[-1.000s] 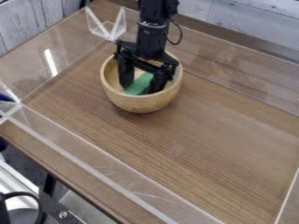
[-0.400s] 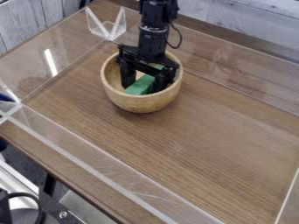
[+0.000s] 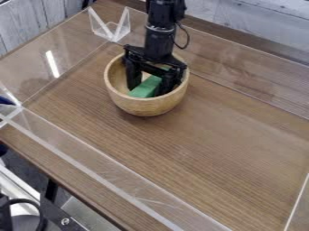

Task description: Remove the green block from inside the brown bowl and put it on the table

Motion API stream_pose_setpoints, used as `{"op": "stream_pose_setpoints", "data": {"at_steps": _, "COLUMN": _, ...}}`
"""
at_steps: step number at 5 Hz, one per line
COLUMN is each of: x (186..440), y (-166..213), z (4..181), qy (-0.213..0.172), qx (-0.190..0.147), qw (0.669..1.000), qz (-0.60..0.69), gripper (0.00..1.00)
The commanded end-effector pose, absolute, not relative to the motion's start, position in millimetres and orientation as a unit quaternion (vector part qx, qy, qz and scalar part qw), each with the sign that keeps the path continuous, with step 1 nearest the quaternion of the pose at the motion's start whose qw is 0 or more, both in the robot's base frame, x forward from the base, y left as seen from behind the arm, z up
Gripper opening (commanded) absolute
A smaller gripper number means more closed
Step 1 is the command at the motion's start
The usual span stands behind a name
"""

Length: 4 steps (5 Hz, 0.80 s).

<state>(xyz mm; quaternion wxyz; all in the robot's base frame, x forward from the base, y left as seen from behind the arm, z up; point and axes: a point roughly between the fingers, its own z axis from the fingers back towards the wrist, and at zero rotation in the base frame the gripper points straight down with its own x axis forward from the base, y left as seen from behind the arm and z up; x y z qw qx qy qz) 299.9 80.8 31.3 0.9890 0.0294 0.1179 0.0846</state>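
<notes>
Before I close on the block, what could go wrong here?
The open tool stands down inside the brown bowl, fingers straddling the green block.
1. The fingers sit near the bowl's thick walls; closing or lifting may catch the rim and drag the bowl.
2. The block lies tilted against the wall, so it may slip from the pinch.

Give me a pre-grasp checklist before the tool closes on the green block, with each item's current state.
1. Tool open: ok, the jaws stand wide.
2. Tool lowered inside the brown bowl: ok, fingers reach below the rim.
3. Green block between the fingers: ok, it shows in the gap.
4. Fingers clear of the bowl wall: cannot tell, they sit close to it.
5. Block lying flat on the bowl floor: cannot tell, partly hidden.
6. Bare table for the drop: ok, open wood in front of the bowl.
</notes>
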Motion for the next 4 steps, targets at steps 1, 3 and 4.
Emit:
{"op": "stream_pose_setpoints", "data": {"at_steps": 1, "x": 311.3, "y": 86.8, "z": 41.9, "qy": 0.092, "qx": 0.034, "qw": 0.991, "qz": 0.090, "gripper": 1.00}}
{"op": "stream_pose_setpoints", "data": {"at_steps": 3, "x": 314.1, "y": 88.7, "z": 35.8, "qy": 0.097, "qx": 0.034, "qw": 0.990, "qz": 0.094, "gripper": 1.00}}
{"op": "stream_pose_setpoints", "data": {"at_steps": 4, "x": 315.9, "y": 89.8, "z": 32.3, "qy": 0.099, "qx": 0.034, "qw": 0.990, "qz": 0.096, "gripper": 1.00}}
